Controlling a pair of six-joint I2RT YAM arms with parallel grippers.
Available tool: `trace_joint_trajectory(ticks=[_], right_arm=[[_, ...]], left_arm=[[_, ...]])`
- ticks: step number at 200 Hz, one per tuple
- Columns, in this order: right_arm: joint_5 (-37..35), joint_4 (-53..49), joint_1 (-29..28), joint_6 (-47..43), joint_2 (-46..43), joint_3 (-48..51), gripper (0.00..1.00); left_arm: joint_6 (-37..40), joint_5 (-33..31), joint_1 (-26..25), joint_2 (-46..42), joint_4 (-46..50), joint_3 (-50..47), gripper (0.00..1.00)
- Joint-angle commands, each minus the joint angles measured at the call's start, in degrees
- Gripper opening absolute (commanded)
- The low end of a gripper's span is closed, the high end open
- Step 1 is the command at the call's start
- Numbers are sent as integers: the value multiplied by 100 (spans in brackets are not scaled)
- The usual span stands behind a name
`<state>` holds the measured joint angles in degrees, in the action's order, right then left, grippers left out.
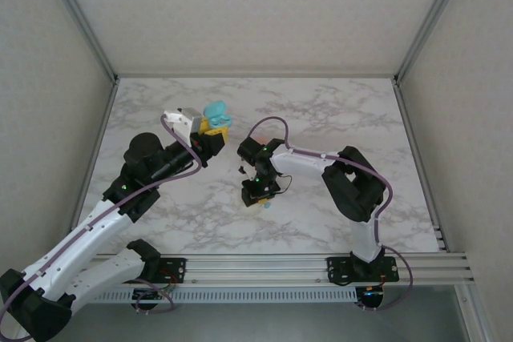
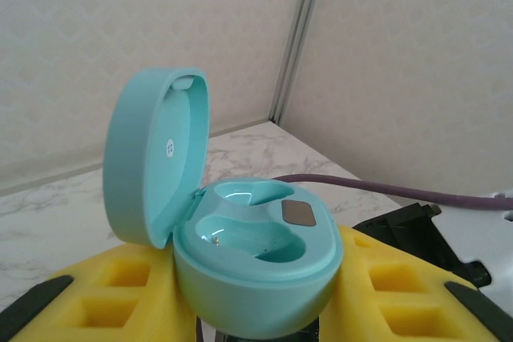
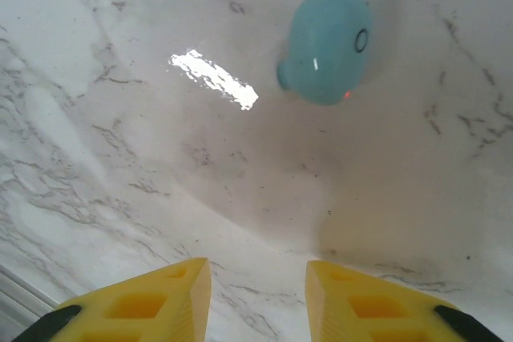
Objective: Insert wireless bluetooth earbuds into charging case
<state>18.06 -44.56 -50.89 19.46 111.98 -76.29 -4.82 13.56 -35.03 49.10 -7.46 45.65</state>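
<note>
A white marble-patterned table (image 1: 321, 114) stands enclosed by pale textured walls (image 1: 256, 14).

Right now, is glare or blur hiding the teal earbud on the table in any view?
Right wrist view: glare on the table sits left of the earbud, not on it; earbud slightly soft, outline clear. Top external view: a small blue speck by the right hand. Left wrist view: the case, lid open, is sharp.

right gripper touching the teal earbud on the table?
Apart. The right wrist view plainly shows bare marble between the teal earbud and the yellow fingertips of the right gripper.
</note>
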Motion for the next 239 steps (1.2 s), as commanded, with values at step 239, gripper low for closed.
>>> trace_joint_trajectory(ticks=[239], right_arm=[[-268,1913,212,3322,-1189,1754,32]], left_arm=[[95,-3,31,56,-97,164,31]])
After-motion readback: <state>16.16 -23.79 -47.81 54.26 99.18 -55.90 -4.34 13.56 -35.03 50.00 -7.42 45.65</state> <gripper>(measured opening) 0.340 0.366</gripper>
